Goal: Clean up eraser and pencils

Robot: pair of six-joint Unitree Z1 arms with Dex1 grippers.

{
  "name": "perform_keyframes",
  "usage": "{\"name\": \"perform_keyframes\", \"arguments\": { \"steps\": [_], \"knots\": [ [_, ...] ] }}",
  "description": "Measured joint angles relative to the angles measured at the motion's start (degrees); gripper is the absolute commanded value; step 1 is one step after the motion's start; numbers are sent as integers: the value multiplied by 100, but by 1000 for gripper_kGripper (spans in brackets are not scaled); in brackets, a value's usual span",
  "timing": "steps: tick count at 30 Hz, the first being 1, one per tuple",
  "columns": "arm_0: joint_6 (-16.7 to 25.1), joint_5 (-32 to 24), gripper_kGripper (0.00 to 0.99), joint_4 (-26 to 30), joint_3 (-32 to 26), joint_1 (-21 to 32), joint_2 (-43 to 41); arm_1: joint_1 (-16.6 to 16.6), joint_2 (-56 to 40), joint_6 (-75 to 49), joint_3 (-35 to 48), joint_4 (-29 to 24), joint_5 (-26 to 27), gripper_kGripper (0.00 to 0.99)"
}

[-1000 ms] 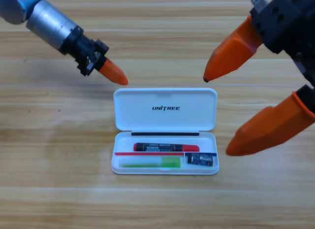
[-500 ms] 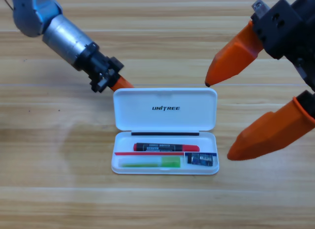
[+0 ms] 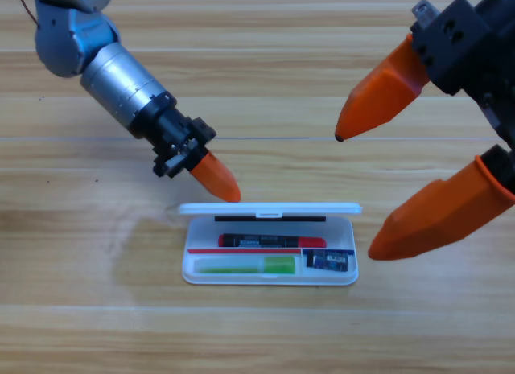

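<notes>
White plastic case on wooden table, lid tipped up near edge-on. Inside — black-barrelled pencil with red ends at rear, translucent green pencil in front, both lying left–right. Eraser, small dark block with bluish label, sits in the front right compartment. Left gripper tip touches the lid's left top edge; jaw gap cannot be made out. Right gripper waits at right, jaws wide apart, holding nothing.
</notes>
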Motion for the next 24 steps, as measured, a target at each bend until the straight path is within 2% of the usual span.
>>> {"name": "perform_keyframes", "arguments": {
  "steps": [8, 12, 17, 24],
  "knots": [
    [279, 0, 0, -7, 514, -189, -422, 0, 0, 16, 0, -1, 0, 990],
    [305, 18, 0, -231, 770, -295, -472, 0, 0, 16, 0, -2, 0, 990],
    [234, 125, 0, -740, 1120, -384, -499, 0, 0, 22, 0, -5, 0, 990],
    [-294, 555, 0, -1867, 1848, -550, -771, 0, 0, 33, 0, -6, 0, 990]
  ]
}}
